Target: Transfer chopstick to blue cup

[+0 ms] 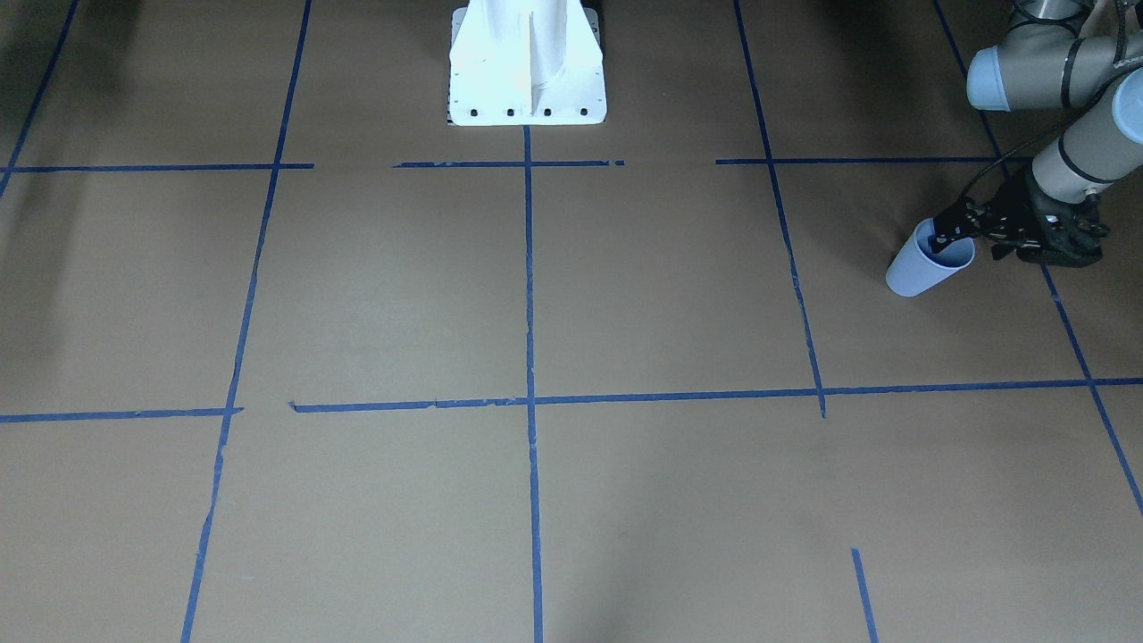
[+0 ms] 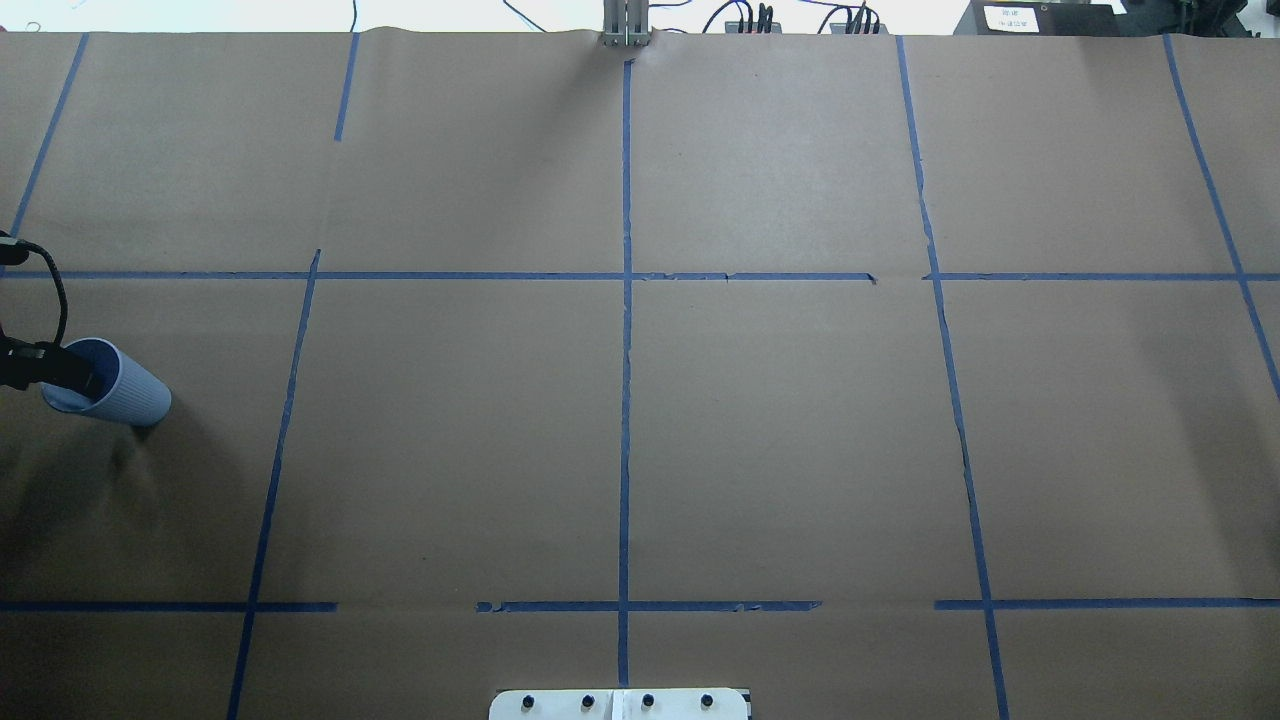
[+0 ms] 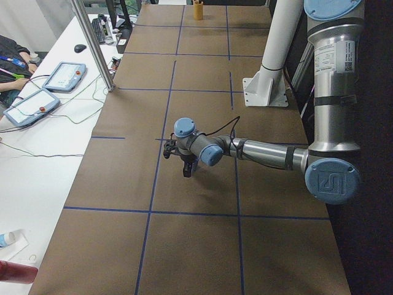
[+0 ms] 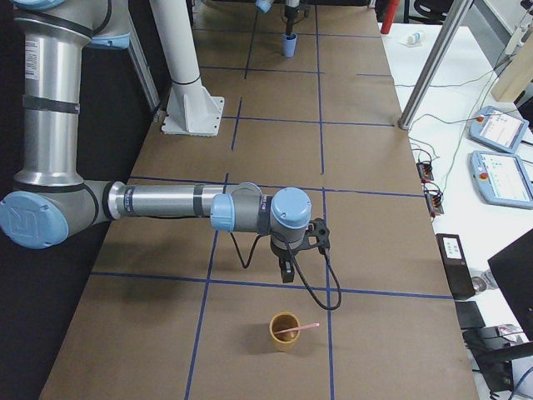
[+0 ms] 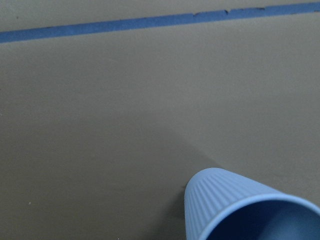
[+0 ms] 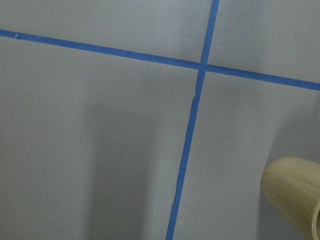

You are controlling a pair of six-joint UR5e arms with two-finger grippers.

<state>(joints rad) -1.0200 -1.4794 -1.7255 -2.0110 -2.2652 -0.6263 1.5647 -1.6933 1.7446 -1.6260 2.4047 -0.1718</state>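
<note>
The blue cup (image 1: 918, 268) is at the table's left end, upright, with its mouth toward my left gripper (image 1: 948, 236). The gripper is open at the cup's rim, with one finger inside the mouth. The cup also shows in the overhead view (image 2: 125, 393), the left wrist view (image 5: 235, 205) and far off in the exterior right view (image 4: 289, 46). A pale pink chopstick (image 4: 305, 327) leans in a tan bamboo cup (image 4: 284, 332) at the table's right end. My right gripper (image 4: 286, 268) hangs just above and behind that cup; I cannot tell whether it is open or shut.
The bamboo cup's wall shows at the right wrist view's lower right (image 6: 295, 197). The white robot base (image 1: 527, 62) stands at the table's middle back edge. Blue tape lines cross the brown paper. Tablets and cables lie on the side benches (image 4: 500, 158).
</note>
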